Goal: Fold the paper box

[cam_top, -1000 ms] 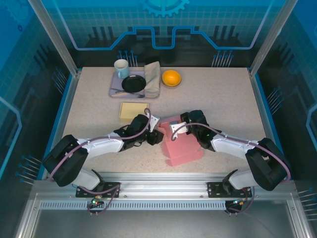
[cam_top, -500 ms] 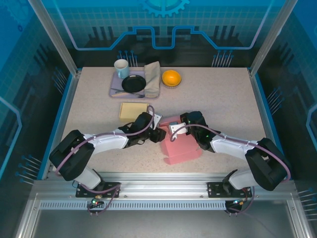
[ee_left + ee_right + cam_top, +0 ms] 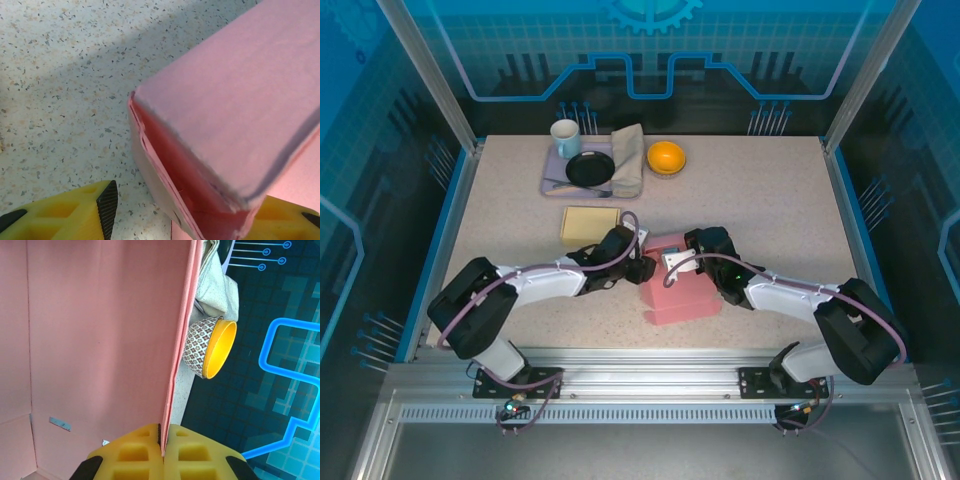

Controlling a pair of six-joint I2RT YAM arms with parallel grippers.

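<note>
- Where the two arms meet, near the front middle of the tabletop (image 3: 770,190), the pink paper box (image 3: 678,295) rests on the speckled surface, well apart from the other things farther back.
- Its far end lies between the two end effectors, and its near part lies lower, toward the arm bases.
- The left end effector (image 3: 642,270) reaches in from the left to the box's far left corner.
- In the left wrist view, the left end effector (image 3: 195,212) has its yellow fingers (image 3: 65,220) parted to either side of that corner. Bare tabletop (image 3: 60,90) shows between the left-hand finger and the paper box (image 3: 235,95), so the jaws are not clamped on it. Whether the other finger touches the box I cannot tell.
- The same view shows the box's flat pink top face. Below it is a darker red open end with layered paper edges.
- The right end effector (image 3: 672,262) comes in from the right at the box's far edge.
- In the right wrist view, the right end effector (image 3: 162,435) has its fingers pressed together on the thin edge of a pink wall. That wall runs straight up from the fingertips.
- Left of that edge spreads a broad panel of the paper box (image 3: 100,340), marked with crease lines.
- At the back left, a lavender tray (image 3: 552,178) holds a pale cup (image 3: 565,137), a black plate (image 3: 590,168) and a folded cloth (image 3: 628,155).
- Just right of the tray sits an orange bowl (image 3: 666,157); the right wrist view shows the bowl (image 3: 212,350) with a patterned outside.
- A tan rectangular pad (image 3: 588,222) lies between the tray and the left end effector.
</note>
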